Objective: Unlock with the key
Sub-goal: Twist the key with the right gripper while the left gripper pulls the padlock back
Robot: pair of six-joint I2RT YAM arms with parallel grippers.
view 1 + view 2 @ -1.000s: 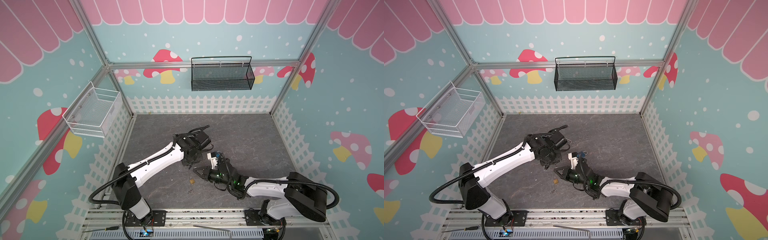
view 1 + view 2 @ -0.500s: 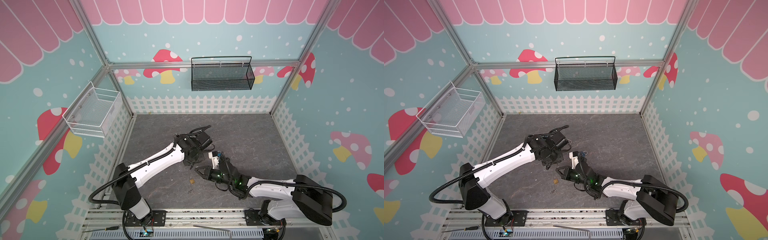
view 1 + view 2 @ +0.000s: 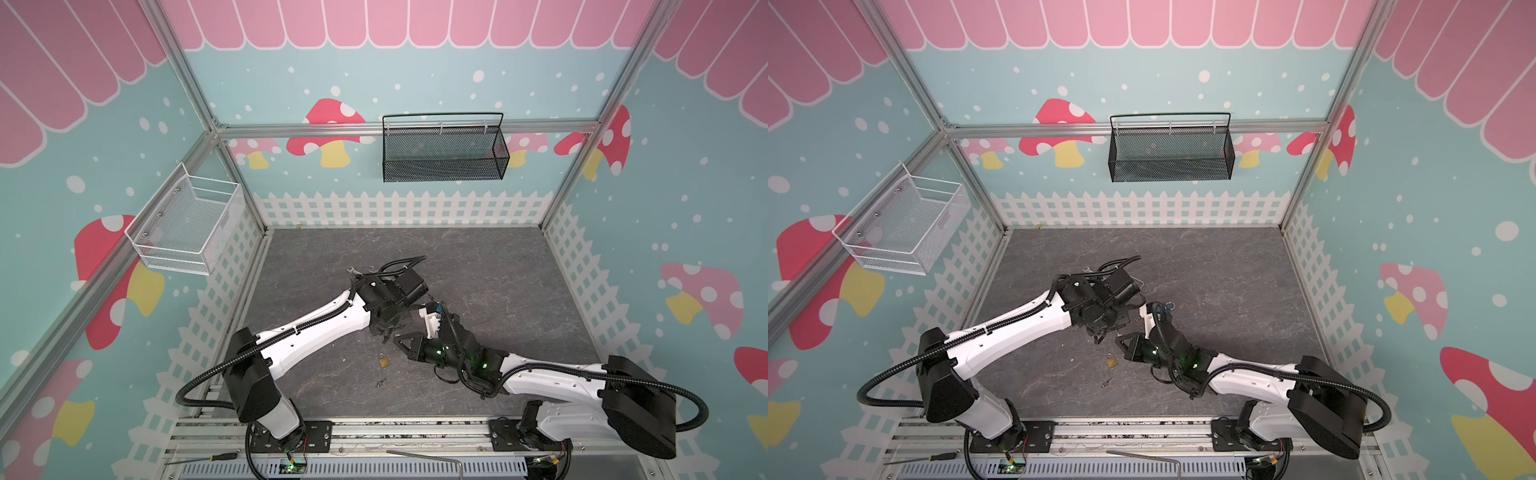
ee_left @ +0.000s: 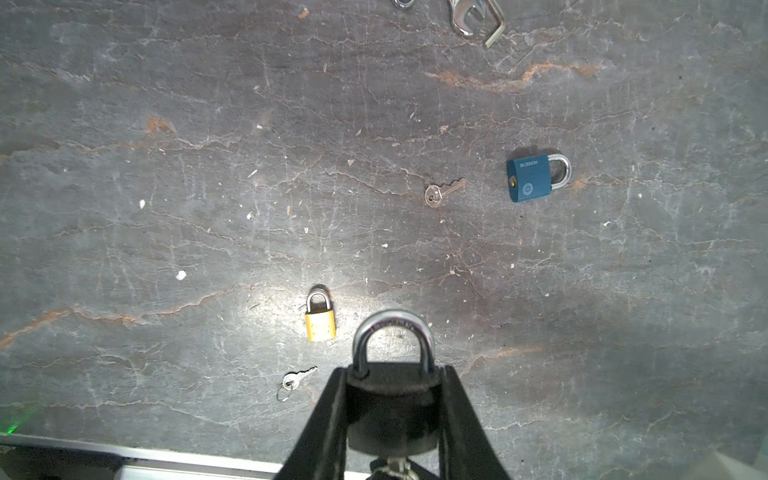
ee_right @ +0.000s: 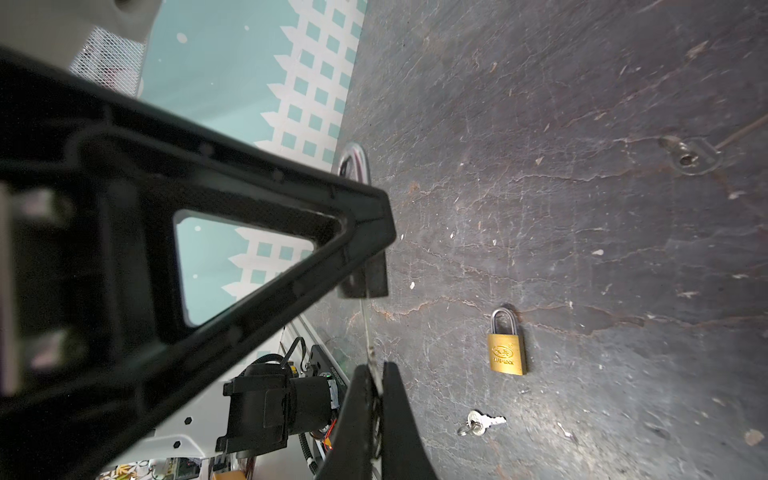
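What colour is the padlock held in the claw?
Black padlock, silver shackle; clearest in left wrist view.

Black round-bodied padlock (image 4: 390, 415), silver shackle (image 4: 392, 322); small brass-yellow padlock (image 4: 320, 326); blue square padlock (image 4: 528, 179); grey, rust-veined stone tabletop (image 4: 166, 166).

both top views look steeply down from high over the front rail, far enough back to take in the whole worktop (image 3: 478, 257), both arms and the back wall. the left wrist camera faces straight down past the left pincer (image 4: 393, 370), close above the worktop; the right wrist camera skims low along it past the right pincer (image 5: 375, 368). both wrist views share the black padlock (image 4: 390, 407) and the brass padlock (image 4: 320, 322).
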